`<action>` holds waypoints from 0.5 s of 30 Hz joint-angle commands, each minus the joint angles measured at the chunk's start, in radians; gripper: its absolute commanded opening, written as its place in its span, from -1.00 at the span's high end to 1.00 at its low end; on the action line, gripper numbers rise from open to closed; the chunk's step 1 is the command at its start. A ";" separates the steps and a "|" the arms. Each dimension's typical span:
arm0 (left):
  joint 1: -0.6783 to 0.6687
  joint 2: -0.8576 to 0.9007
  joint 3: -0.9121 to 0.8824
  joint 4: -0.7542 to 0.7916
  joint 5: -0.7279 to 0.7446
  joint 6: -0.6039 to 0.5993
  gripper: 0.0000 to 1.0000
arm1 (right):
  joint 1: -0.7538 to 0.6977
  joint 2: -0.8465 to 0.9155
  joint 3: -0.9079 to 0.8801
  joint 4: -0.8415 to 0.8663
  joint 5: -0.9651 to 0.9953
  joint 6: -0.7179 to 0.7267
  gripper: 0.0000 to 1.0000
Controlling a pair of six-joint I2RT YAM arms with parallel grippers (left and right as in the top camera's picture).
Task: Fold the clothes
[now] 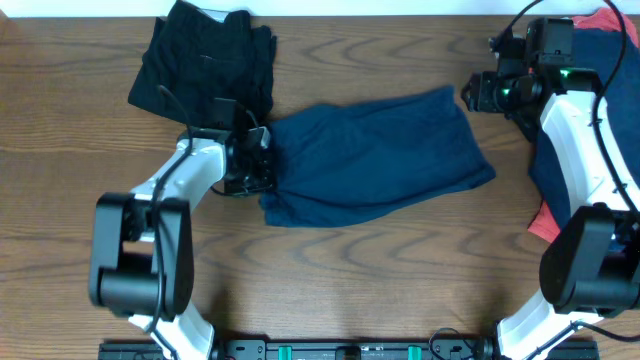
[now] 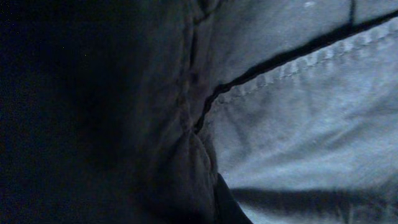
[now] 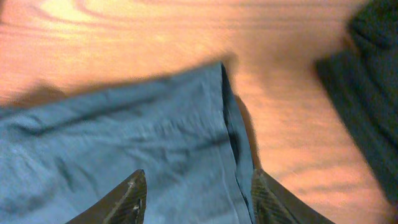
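At mid-table, one pair of navy shorts lies spread roughly flat on the wood-grain table, already folded in half, one leg over the other, so we judge this piece partly done. A black heap sits at the far left edge of the table, near the shorts but apart from them. It looks loosely squared, and we can't tell whether it counts as folded. On the right side is an unsorted pile, navy cloth with a coral-red piece poking out underneath, partly hidden by the right arm. That pile looks untouched, so most of the work is left. The left gripper is down at the left edge of the shorts. Its wrist view is filled with close-up cloth, with no fingers showing, so we can't tell whether it is clamped or apart. The right gripper hangs just beside the upper right corner of the shorts. Its fingers are half open with nothing between them, above the hemmed edge. On materials, the shorts are thin, soft knit and matte, with shallow wrinkles, a stitched hem and a double seam line. They are limp and drape flat, and the outline is a skewed rectangle. The black pieces are rumpled and thicker-looking, and the table is hard and smooth.
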 commanded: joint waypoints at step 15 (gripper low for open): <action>0.009 -0.222 -0.006 -0.021 -0.132 -0.051 0.88 | 0.058 0.224 0.011 -0.018 -0.304 0.113 0.97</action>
